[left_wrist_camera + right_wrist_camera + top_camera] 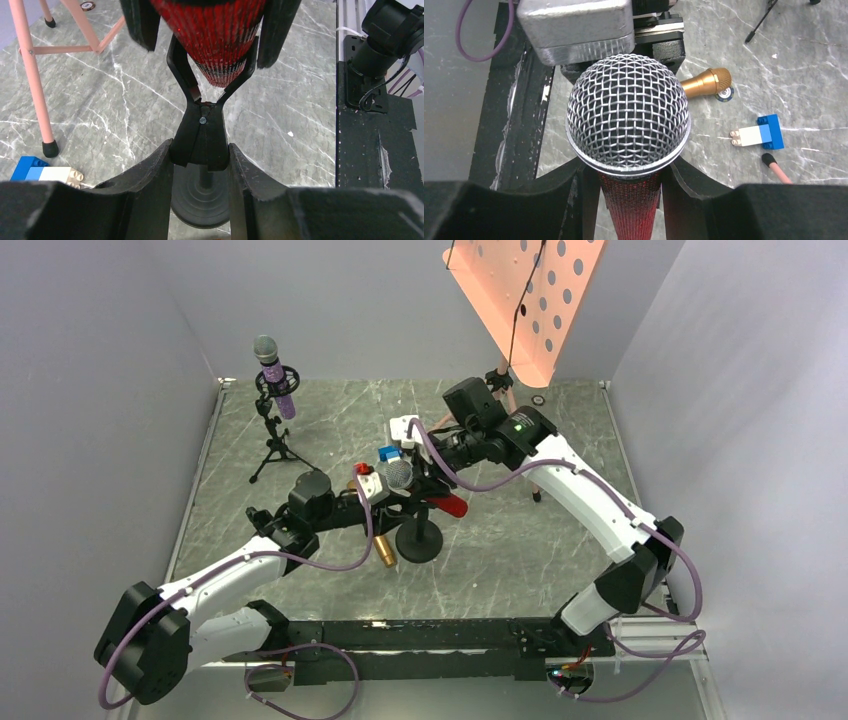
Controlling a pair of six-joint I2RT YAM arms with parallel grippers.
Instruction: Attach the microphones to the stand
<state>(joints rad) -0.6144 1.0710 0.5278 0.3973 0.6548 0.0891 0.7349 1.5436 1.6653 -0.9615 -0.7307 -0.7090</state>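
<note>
Where marble tabletop (520, 550) meets grey walls (90, 390) | left claw (200, 160) pinches stand clip (200, 132) | right claw (629, 175) grips red microphone (628, 112)

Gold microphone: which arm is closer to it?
Left. The left gripper, on the stand clip, is just beside the gold microphone; the right gripper, holding the red microphone, is farther back.

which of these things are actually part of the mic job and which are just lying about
For the job:
red microphone
purple microphone, already on the tripod stand
clip stand

Lying about:
gold microphone
blue-and-white block
pink music stand
</note>
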